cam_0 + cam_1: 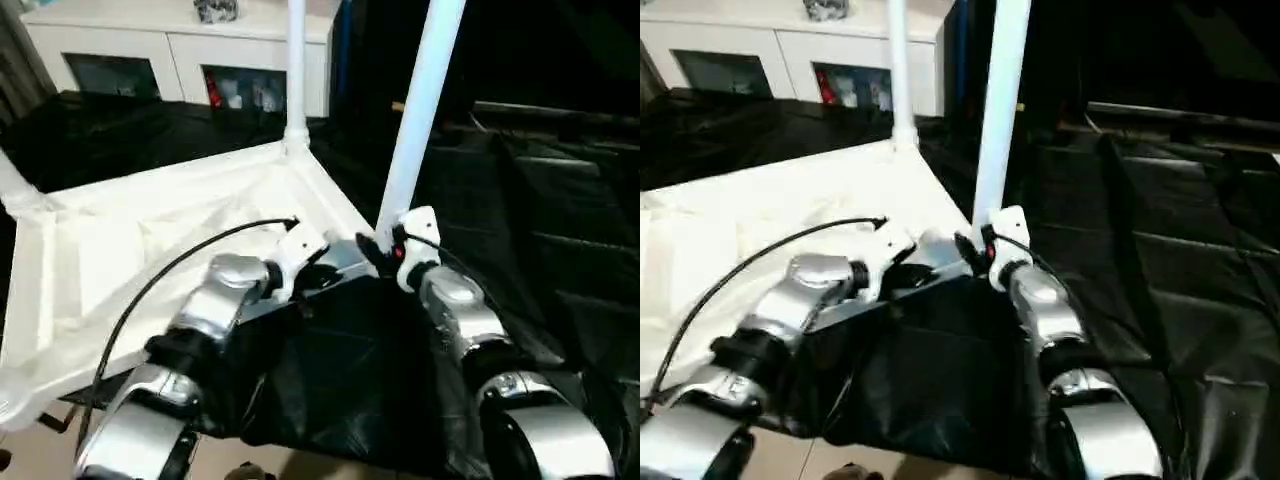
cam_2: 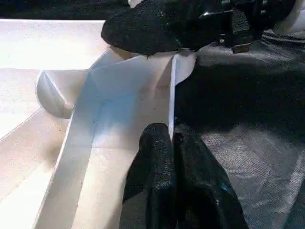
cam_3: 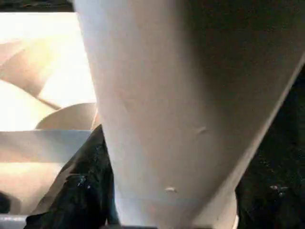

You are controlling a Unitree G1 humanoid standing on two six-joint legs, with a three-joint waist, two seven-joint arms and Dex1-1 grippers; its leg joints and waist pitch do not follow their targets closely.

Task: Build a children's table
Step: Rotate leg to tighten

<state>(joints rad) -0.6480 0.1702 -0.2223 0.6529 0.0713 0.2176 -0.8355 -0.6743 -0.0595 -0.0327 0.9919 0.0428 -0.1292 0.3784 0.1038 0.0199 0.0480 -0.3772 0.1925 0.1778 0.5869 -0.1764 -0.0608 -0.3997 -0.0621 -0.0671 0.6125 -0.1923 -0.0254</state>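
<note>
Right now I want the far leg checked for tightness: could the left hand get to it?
Probably not straight away: the left hand is shut on the tabletop's near rim, and the far leg stands across that tabletop.

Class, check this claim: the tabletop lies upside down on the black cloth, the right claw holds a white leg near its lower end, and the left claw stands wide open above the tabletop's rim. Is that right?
One detail is wrong. The left claw is not wide open: the left wrist view shows it shut on the rim of the tabletop. The rest stands: the tabletop lies upside down on the black cloth, and the right claw holds the white leg near its lower end.
</note>
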